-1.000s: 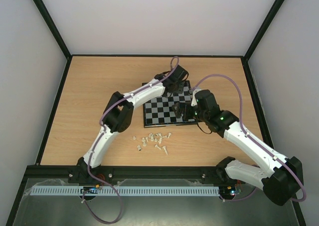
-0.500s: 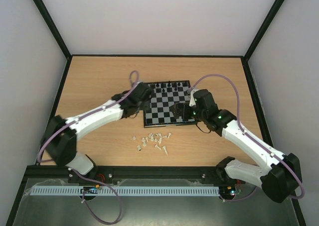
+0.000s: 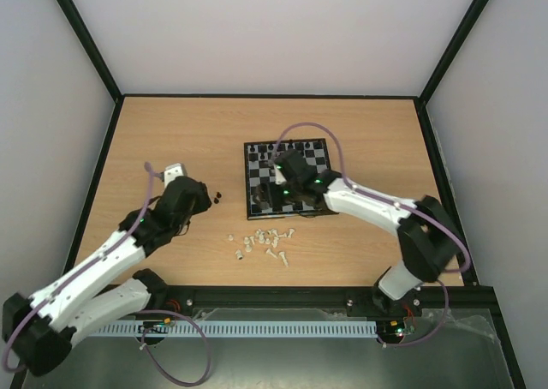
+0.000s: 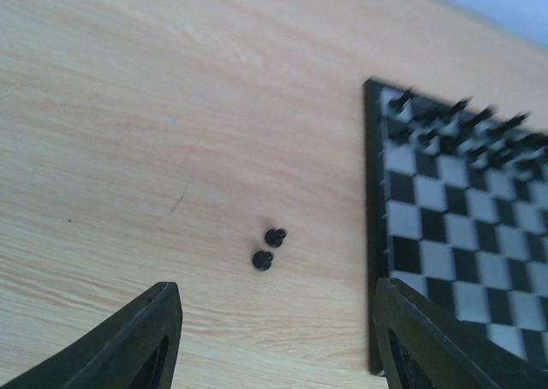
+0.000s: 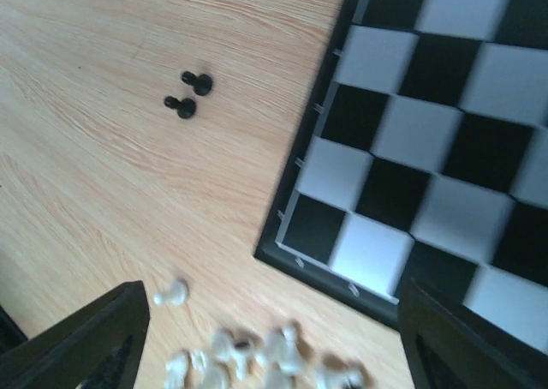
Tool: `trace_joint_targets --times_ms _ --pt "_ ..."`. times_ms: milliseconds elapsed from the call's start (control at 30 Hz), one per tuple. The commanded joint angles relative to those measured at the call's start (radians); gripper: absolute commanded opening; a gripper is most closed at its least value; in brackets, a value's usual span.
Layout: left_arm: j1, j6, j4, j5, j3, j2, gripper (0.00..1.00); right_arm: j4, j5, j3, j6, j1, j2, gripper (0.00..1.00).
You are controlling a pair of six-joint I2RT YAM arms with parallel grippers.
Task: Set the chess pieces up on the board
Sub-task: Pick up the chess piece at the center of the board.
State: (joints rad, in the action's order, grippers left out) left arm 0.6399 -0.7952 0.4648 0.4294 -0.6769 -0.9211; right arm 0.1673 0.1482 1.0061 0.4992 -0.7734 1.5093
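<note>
The chequered board (image 3: 258,171) lies mid-table, with black pieces (image 3: 257,152) standing along its far rows. Two loose black pieces (image 3: 218,198) lie on the wood left of the board. A heap of white pieces (image 3: 264,242) lies in front of it. My left gripper (image 3: 199,198) is open and empty, just left of the two black pieces (image 4: 269,247); the board's left edge (image 4: 374,235) shows in the left wrist view. My right gripper (image 3: 274,198) is open and empty over the board's near-left corner (image 5: 295,235), above the white pieces (image 5: 257,359). The two black pieces (image 5: 190,95) show in its view too.
A black frame (image 3: 110,162) borders the wooden table on all sides. White walls rise behind it. The right arm's links (image 3: 377,207) stretch across the board's near-right corner. A purple cable (image 3: 308,132) arches over the board.
My left arm has swung back from the board's far side to the table left of the board. My right gripper has moved left across the board to its near-left corner.
</note>
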Motion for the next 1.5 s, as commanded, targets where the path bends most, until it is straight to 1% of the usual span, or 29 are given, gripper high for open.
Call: trace_joint_targets --times_ms 0,33,100,233,400,533,567,633,833,867,900,933,1000,1067,1167,1200,1467 --pt "-0.006 -0.038 0.007 0.0 0.033 0.196 0.65 0.009 -0.052 0.148 0.02 -0.064 0.178 0.77" --pt "-0.006 -0.027 0.008 -0.012 0.039 0.251 0.65 0.01 -0.064 0.179 0.022 -0.077 0.213 0.74" --pt "-0.006 -0.02 0.018 -0.032 0.043 0.314 0.68 0.019 -0.076 0.241 0.022 -0.099 0.29 0.69" --pt "-0.004 -0.009 0.046 -0.043 0.041 0.374 0.68 0.06 -0.107 0.378 0.018 -0.14 0.422 0.62" --pt "-0.004 -0.004 0.041 -0.071 0.048 0.399 0.71 0.115 -0.127 0.563 0.013 -0.162 0.557 0.6" --pt "-0.004 0.009 0.035 -0.085 0.047 0.416 0.72 0.106 -0.163 0.607 0.021 -0.165 0.587 0.61" --pt "-0.005 0.012 0.032 -0.084 0.05 0.428 0.74 0.104 -0.167 0.617 0.022 -0.165 0.59 0.61" --pt "-0.004 0.022 0.019 -0.093 0.056 0.454 0.75 0.11 -0.164 0.642 0.021 -0.165 0.603 0.61" --pt "-0.005 0.038 -0.007 -0.1 0.071 0.554 0.88 0.141 -0.16 0.739 0.015 -0.165 0.659 0.62" --pt "-0.005 0.04 -0.008 -0.101 0.07 0.566 0.91 0.145 -0.158 0.751 0.015 -0.165 0.667 0.63" --pt "-0.005 0.042 -0.006 -0.102 0.069 0.575 0.98 0.15 -0.156 0.763 0.015 -0.165 0.675 0.65" --pt "-0.005 0.042 -0.006 -0.103 0.066 0.58 0.99 0.152 -0.154 0.772 0.016 -0.165 0.68 0.67" --pt "-0.005 0.042 -0.003 -0.105 0.06 0.586 0.99 0.157 -0.151 0.79 0.016 -0.165 0.689 0.73" --pt "-0.005 0.042 -0.002 -0.107 0.057 0.59 0.99 0.158 -0.151 0.8 0.018 -0.165 0.692 0.8" --pt "-0.005 0.043 0.001 -0.108 0.056 0.594 1.0 0.156 -0.149 0.816 0.014 -0.167 0.695 0.93" --pt "-0.005 0.044 0.001 -0.109 0.055 0.595 0.99 0.157 -0.148 0.825 0.012 -0.167 0.699 0.99" --pt "-0.005 0.042 0.005 -0.113 0.047 0.606 1.0 0.193 -0.119 0.917 0.002 -0.166 0.761 0.99"
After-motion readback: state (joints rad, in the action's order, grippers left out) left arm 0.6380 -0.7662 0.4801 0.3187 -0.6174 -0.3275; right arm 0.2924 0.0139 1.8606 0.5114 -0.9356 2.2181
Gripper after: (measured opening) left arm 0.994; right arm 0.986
